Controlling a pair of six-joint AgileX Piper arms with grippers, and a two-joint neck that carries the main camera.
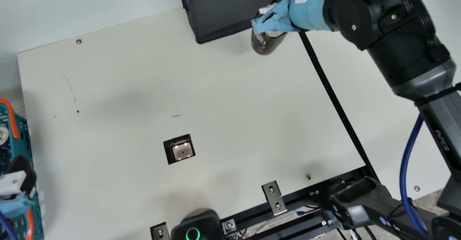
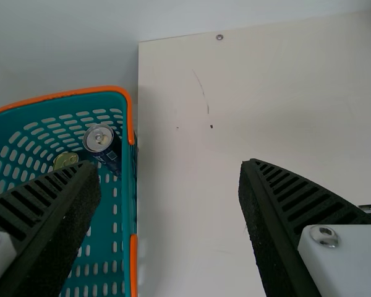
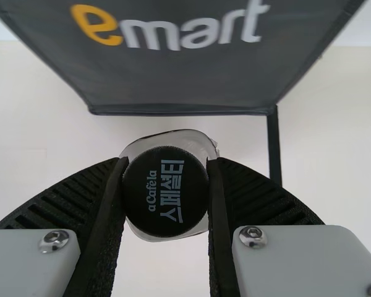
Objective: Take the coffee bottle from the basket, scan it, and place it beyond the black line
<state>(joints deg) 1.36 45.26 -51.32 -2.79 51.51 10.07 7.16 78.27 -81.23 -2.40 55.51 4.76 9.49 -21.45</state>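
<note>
Right wrist view: right fingers [image 3: 225,229] close on the coffee bottle [image 3: 166,213] near its top, probably for easy standing-down; left fingers [image 2: 269,229] are wide apart, empty.

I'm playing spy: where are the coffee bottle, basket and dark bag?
Coffee bottle [image 3: 166,192]: right wrist view, black cap.
Basket [image 2: 130,117]: left wrist view, orange edge.
Dark bag [image 1: 223,14]: main view, front side.

Diffuse light leaves soft shadows across the table [image 1: 230,106].
</note>
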